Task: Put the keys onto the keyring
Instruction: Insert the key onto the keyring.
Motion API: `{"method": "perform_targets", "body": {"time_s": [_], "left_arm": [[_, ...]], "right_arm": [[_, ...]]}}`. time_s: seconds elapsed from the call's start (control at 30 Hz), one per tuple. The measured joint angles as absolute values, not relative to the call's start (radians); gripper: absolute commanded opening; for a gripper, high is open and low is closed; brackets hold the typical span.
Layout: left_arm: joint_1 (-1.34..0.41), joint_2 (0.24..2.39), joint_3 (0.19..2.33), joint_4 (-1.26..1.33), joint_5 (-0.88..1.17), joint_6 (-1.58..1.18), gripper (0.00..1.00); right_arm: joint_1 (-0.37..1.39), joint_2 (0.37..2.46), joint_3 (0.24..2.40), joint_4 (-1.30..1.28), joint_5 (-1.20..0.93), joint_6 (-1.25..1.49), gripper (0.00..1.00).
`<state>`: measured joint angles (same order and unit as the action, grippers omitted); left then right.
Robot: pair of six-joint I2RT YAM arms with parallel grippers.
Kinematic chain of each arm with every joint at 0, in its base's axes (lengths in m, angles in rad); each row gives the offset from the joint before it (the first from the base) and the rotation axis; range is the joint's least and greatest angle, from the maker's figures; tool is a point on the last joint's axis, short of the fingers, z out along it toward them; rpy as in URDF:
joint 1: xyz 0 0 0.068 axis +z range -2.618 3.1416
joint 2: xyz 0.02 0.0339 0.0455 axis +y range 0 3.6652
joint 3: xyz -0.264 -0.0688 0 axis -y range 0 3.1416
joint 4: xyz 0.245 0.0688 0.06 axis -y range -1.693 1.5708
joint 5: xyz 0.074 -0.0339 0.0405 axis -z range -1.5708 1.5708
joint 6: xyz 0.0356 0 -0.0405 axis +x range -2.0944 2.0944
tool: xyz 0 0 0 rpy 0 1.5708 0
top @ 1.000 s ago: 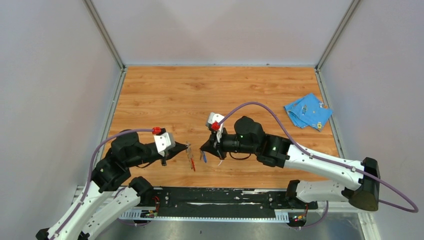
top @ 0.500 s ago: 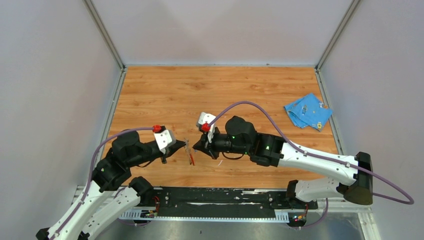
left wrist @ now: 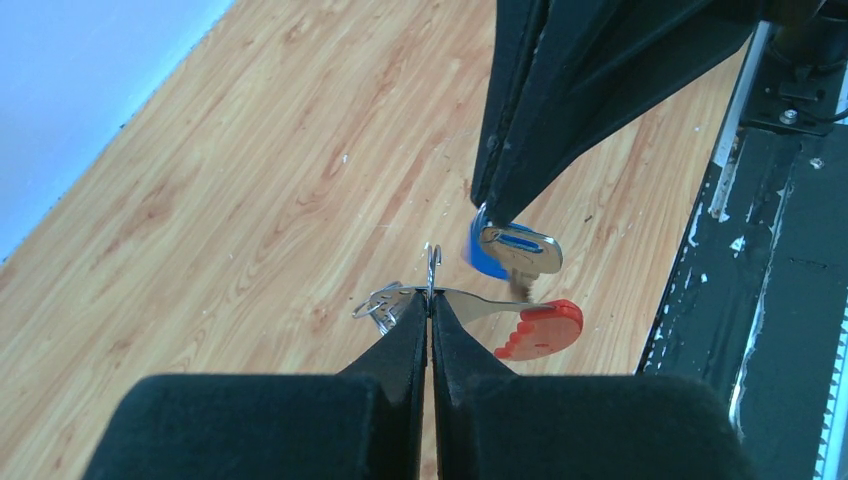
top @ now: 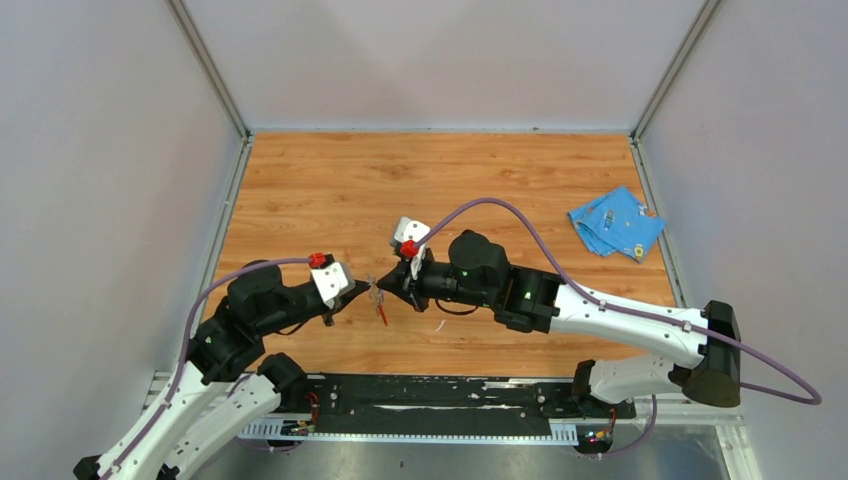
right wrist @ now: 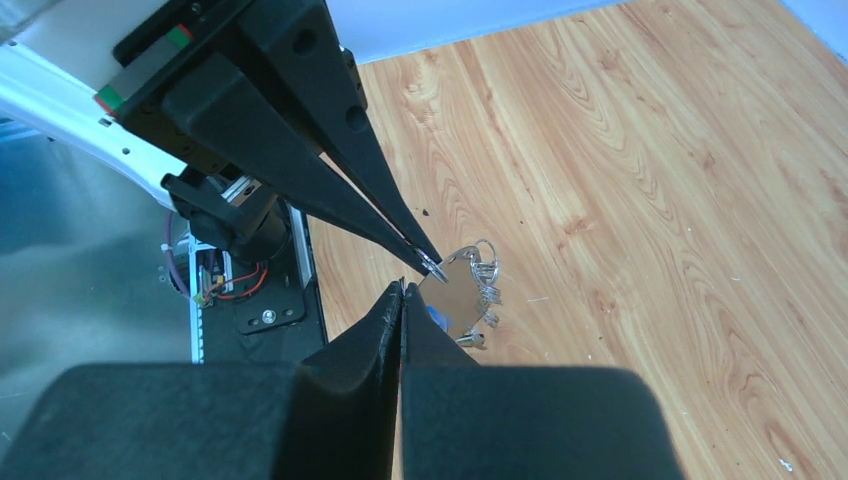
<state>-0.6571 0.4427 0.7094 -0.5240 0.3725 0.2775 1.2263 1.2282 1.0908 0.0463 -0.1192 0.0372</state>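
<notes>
The left claw (left wrist: 430, 305) clamps the keyring (left wrist: 540, 328); the right claw (right wrist: 403, 290) clamps the blue key (left wrist: 510, 250) just beside it. Threading looks not yet done.

This is a robotics lab cell. Pale panels (top: 100, 150) in metal framing (top: 209, 70) enclose a wooden tabletop (top: 440, 180) with a black mounting rail (top: 440, 390)
</notes>
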Motion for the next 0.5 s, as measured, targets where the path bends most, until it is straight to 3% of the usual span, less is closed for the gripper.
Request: {"method": "perform_targets", "body": {"time_s": [0.5], "left_arm": [[-0.657,0.441,0.709,-0.523,0.374,0.279,0.0]], "right_arm": [[1.229,1.25,1.091,0.083,-0.092,0.045,0.0]]}}
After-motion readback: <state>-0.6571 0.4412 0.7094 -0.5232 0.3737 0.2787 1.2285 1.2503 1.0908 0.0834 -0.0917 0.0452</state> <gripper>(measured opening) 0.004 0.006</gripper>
